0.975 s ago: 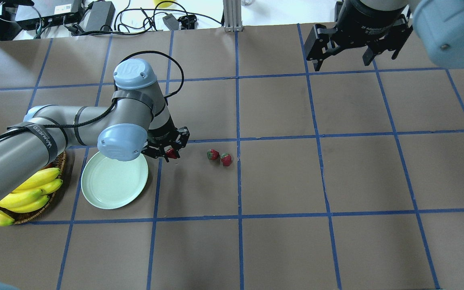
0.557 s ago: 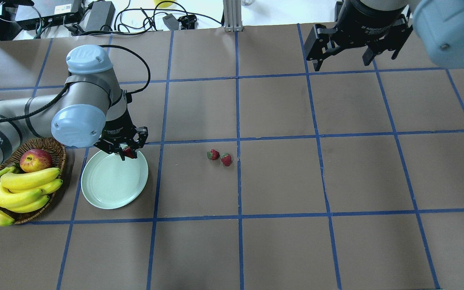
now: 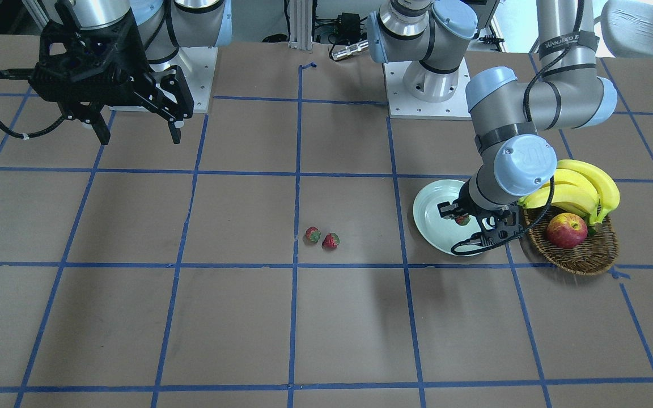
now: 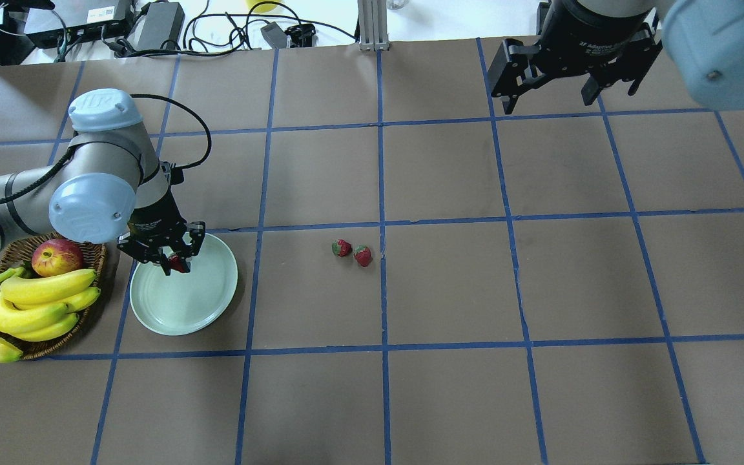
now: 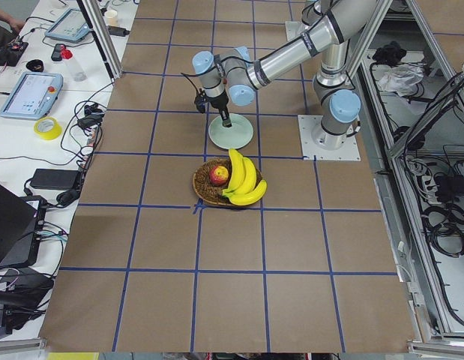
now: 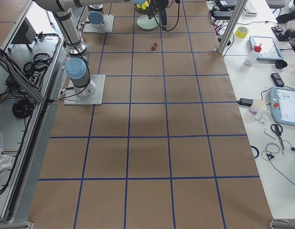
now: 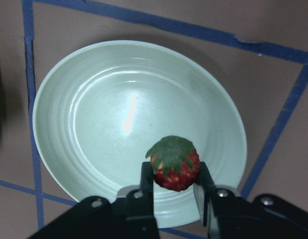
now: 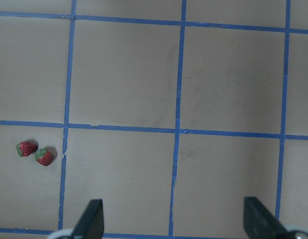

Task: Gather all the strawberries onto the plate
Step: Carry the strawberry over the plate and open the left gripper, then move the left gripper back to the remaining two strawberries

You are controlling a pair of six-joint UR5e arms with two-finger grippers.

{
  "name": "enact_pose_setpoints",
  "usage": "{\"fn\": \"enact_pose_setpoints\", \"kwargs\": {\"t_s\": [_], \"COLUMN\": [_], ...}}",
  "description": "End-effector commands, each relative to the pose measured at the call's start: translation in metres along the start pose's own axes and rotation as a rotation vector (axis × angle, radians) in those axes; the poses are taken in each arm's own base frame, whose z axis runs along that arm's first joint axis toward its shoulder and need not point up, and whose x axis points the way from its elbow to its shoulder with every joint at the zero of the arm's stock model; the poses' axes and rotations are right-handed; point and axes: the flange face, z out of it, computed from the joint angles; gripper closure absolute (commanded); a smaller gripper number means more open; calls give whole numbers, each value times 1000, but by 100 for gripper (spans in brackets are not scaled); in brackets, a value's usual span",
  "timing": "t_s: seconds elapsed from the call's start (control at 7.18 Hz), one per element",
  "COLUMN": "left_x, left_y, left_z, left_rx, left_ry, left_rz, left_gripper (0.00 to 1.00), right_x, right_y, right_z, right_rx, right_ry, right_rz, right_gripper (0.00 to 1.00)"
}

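Note:
My left gripper [image 4: 175,263] [image 7: 174,174] [image 3: 462,219] is shut on a strawberry [image 7: 173,163] [image 4: 177,263] and holds it above the mint-green plate [image 4: 185,300] [image 7: 104,124] [image 3: 431,218], over its far part. Nothing lies in the plate. Two more strawberries [image 4: 341,247] [image 4: 363,256] [image 3: 312,234] [image 3: 331,241] [image 8: 27,148] [image 8: 44,156] lie side by side on the brown table near its middle, well to the right of the plate. My right gripper [image 4: 549,100] [image 3: 136,133] hangs open and high at the far right, nothing between its fingers [image 8: 91,219].
A wicker basket [image 4: 81,323] [image 3: 584,258] holding bananas [image 4: 30,303] and a red apple [image 4: 57,256] stands just left of the plate. Cables and electronics [image 4: 152,26] lie beyond the table's far edge. Blue tape lines grid the table.
My left arm has swung left with the strawberry, from beside the plate's right edge to over the plate. The basket's apple is uncovered. The right arm has stayed put.

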Motion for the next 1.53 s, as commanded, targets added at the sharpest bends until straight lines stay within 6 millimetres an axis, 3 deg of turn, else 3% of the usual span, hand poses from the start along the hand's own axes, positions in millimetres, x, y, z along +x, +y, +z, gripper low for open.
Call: {"fn": "enact_pose_setpoints", "kwargs": {"t_s": [0.0, 0.42, 0.7, 0.97, 1.25, 1.39], "left_x": [-1, 19, 68, 91, 110, 133], "left_y": [0, 11, 33, 35, 41, 49], "left_z": [-3, -18, -34, -40, -32, -33], "left_rx": [5, 40, 93, 78, 39, 12], "left_ry": [8, 8, -10, 115, 140, 201], "left_rz": [-13, 25, 81, -173, -339, -417], "left_gripper": [0, 0, 0, 0, 2, 2], "right_x": [0, 0, 0, 0, 0, 0], "right_y": [0, 0, 0, 0, 0, 0], "right_z": [0, 0, 0, 0, 0, 0], "right_rx": [0, 0, 0, 0, 0, 0], "right_ry": [0, 0, 0, 0, 0, 0], "right_rz": [0, 0, 0, 0, 0, 0], "right_gripper": [0, 0, 0, 0, 0, 0]}}
